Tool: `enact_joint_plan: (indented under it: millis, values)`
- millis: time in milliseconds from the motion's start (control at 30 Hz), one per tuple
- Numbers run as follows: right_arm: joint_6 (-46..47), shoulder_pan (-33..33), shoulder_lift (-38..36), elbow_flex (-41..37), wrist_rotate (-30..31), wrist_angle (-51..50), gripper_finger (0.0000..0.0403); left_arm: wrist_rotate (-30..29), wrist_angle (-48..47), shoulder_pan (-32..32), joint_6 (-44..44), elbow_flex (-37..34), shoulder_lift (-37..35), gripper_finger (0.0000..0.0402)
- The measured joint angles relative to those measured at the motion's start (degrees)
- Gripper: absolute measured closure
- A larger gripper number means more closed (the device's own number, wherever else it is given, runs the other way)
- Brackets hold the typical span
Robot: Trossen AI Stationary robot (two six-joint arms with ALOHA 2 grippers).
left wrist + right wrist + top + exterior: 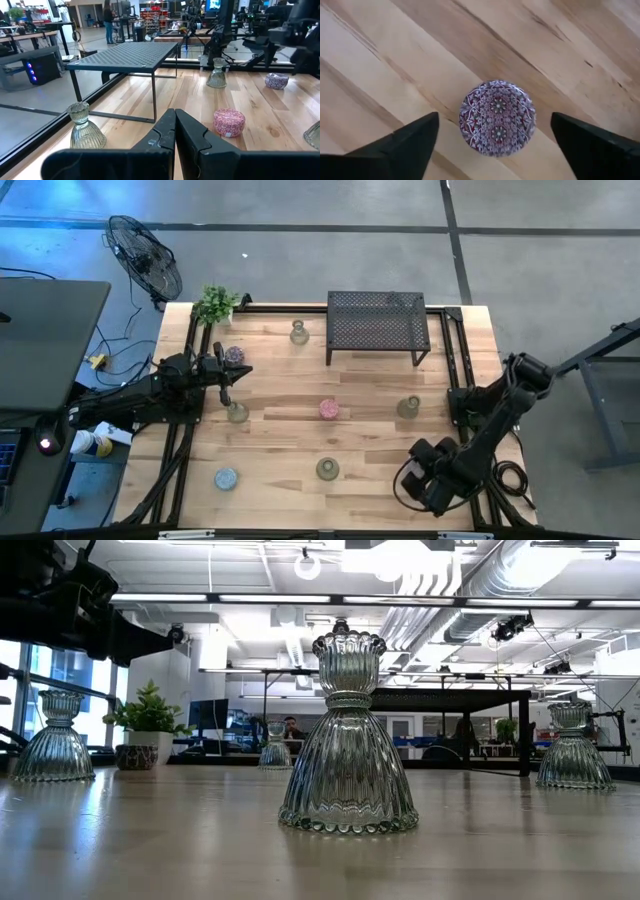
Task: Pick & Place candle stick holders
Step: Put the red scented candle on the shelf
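Observation:
Several small candle stick holders stand on the wooden table: a clear one (298,332) by the black mesh rack (378,322), a mauve one (234,355), a clear one (236,412), a pink one (328,408), two olive ones (408,407) (327,469) and a light blue one (226,478). My left gripper (175,131) is shut and empty, above the table's left part (230,377) between the mauve and the clear holder. My right gripper (495,117) is open and points down over a mauve patterned holder (497,118), one finger on either side, apart from it. In the high view my right arm (440,465) hides that holder.
A small potted plant (214,304) stands at the far left corner. The rack takes up the far middle. In the low view a ribbed clear holder (348,740) stands close in front, with others to the left (55,737) and right (573,747). Black frame rails (185,430) run along both table sides.

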Motion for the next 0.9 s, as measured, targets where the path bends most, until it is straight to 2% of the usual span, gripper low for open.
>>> enact_joint_plan:
  millis: [100, 367, 567, 900]
  values:
    - [-1.2, -0.3, 1.7, 0.0, -1.2, 0.7, 0.0005, 0.0, 0.0, 0.0, 0.0, 0.0, 0.0, 0.0401]
    - [-1.7, -0.4, 4.4, 0.0, -2.6, -0.2, 0.0019, 0.0, 0.0, 0.0, 0.0, 0.0, 0.0, 0.0401]
    - [-0.2, -0.4, 4.9, -4.8, -4.5, 6.3, 0.0037, 0.0, 0.0, 0.0, 0.0, 0.0, 0.0, 0.0401]
    - [-1.2, -1.1, 4.2, -5.9, -4.1, 8.7, 0.0114, 0.0, 0.0, 0.0, 0.0, 0.0, 0.0, 0.0401]
